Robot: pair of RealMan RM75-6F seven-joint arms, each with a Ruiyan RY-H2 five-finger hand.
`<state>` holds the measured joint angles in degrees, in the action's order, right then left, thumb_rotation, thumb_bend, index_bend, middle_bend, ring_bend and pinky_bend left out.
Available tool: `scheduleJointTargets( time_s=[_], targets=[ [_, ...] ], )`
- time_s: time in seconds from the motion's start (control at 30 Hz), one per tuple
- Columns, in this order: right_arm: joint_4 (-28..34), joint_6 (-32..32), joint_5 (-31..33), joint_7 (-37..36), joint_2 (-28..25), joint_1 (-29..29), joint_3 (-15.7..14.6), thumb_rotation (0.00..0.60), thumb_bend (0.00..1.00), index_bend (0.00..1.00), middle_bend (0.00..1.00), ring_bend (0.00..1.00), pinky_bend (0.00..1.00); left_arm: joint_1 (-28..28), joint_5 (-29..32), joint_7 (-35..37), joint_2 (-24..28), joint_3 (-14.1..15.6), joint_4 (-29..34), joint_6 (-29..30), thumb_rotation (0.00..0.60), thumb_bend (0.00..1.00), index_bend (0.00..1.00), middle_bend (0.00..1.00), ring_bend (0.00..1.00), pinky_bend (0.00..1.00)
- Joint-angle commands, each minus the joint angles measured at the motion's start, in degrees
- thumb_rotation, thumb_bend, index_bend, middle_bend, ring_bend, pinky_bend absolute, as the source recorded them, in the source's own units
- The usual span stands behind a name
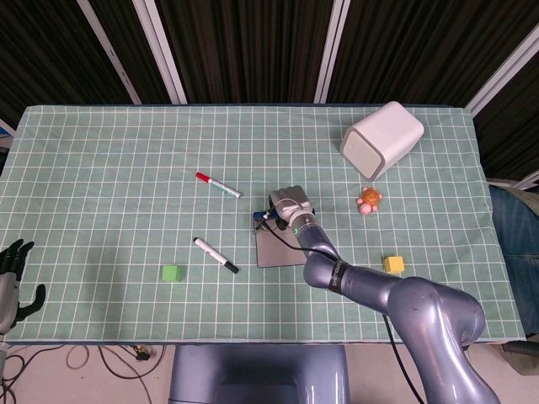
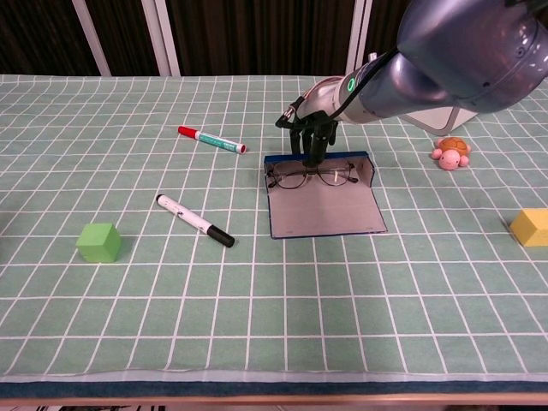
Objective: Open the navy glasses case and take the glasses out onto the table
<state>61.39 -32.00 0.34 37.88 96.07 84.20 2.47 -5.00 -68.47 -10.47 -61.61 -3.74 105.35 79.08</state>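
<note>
Hanging off the near-left edge of the tabletop [image 1: 101, 151], the left robot hand [image 1: 15, 282] holds nothing, its dark fingers spread apart. On the green checked cloth, a green cube [image 2: 98, 241] sits toward the near left, with a black-capped white marker [image 2: 194, 220] just to its right and a red-capped marker [image 2: 211, 139] farther back. At the middle lies the navy glasses case [image 2: 324, 208], flipped open and flat, its grey lining facing up and its blue rim showing along the far and right edges. The glasses [image 2: 312, 176] rest inside it along the far edge, lenses side by side. The right robot hand [image 2: 310, 128] reaches down from behind the case, dark fingertips at the bridge of the glasses; whether they actually pinch the frame I cannot tell. Farther right, a small pink and brown turtle toy [image 2: 450, 151] stands near a white box-shaped speaker [image 1: 381, 139] at the back right, and a yellow cube [image 2: 531, 226] sits near the right edge.
</note>
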Motion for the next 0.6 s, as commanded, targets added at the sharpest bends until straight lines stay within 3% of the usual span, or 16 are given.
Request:
scheduleJointTargets(
  time_s=[0.03,0.6],
  targets=[
    [-0.1,-0.1,-0.2,-0.2,0.0,-0.1,0.1,0.600,0.51,0.41,0.36,0.33,0.24,0.0,0.0,0.0,0.0,0.0,0.0,0.0,0.600,0.46,0.06,0.00,0.00,0.00],
    [-0.8,0.5,-0.1,-0.5,0.3,-0.5,-0.4,0.600,0.52,0.42,0.36,0.33,0.24,-0.1,0.3,-0.3,0.0,0.0,0.0,0.0,0.600,0.46,0.06,0.00,0.00,0.00]
  ],
)
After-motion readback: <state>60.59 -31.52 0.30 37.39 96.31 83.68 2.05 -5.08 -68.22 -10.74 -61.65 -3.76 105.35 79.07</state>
